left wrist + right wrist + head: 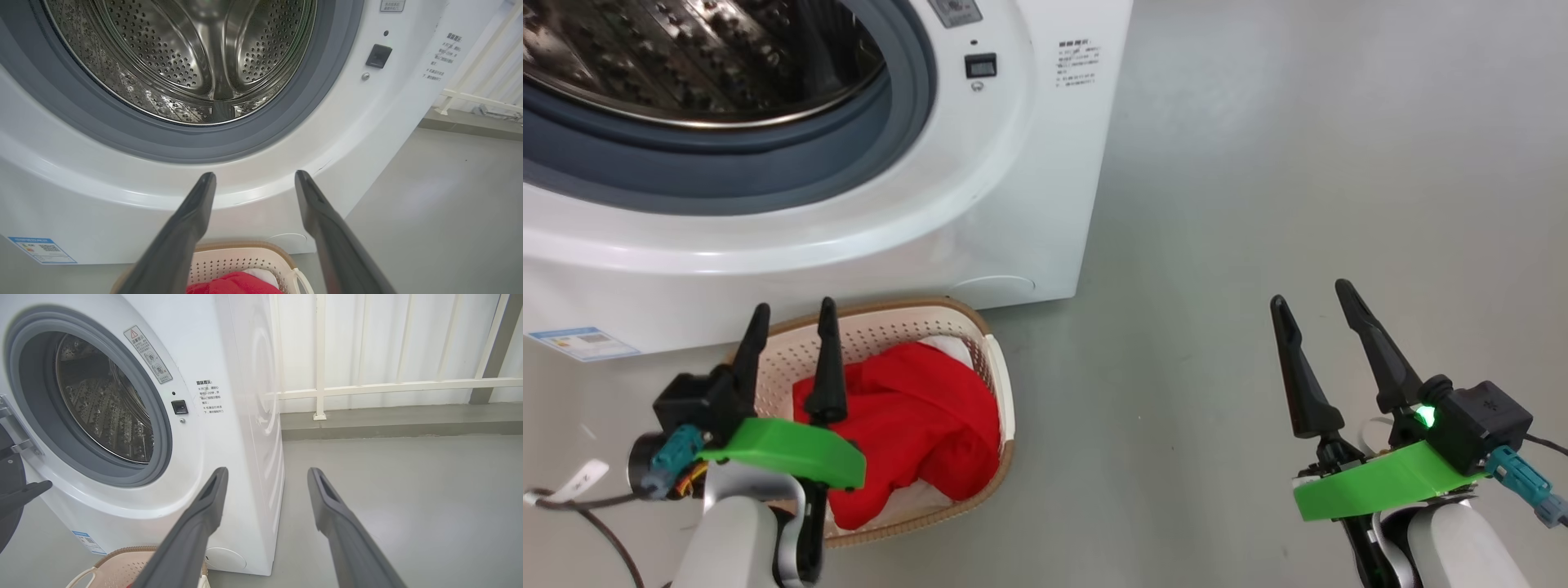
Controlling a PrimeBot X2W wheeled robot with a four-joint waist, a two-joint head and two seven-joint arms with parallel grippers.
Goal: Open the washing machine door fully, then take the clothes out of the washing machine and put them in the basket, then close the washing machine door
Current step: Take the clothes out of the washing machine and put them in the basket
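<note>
Status for you, everything placed off the washing machine:

- Opening is uncovered. The left wrist view looks straight into the steel drum, and you can see bare perforated metal inside the grey rubber ring.
- The washing machine door is swung out on the hinge side. You get a sliver of its black rim at the edge of the right wrist view. Not yet closed.
- The basket sits on the floor, tight against the foot of the machine's front, below the opening.
- The clothes are in the basket: a red bundle with some white at the back, filling most of it.
- The left gripper has its fingers spread and holds nothing. It hangs above the basket's near-left part, tips aimed at the machine's front panel under the opening.
- The right gripper also has its fingers spread and holds nothing. It is well off the machine's right-hand corner, over bare floor.
- The blue label sticker is low on the machine's front. A white railing runs behind the machine.
</note>
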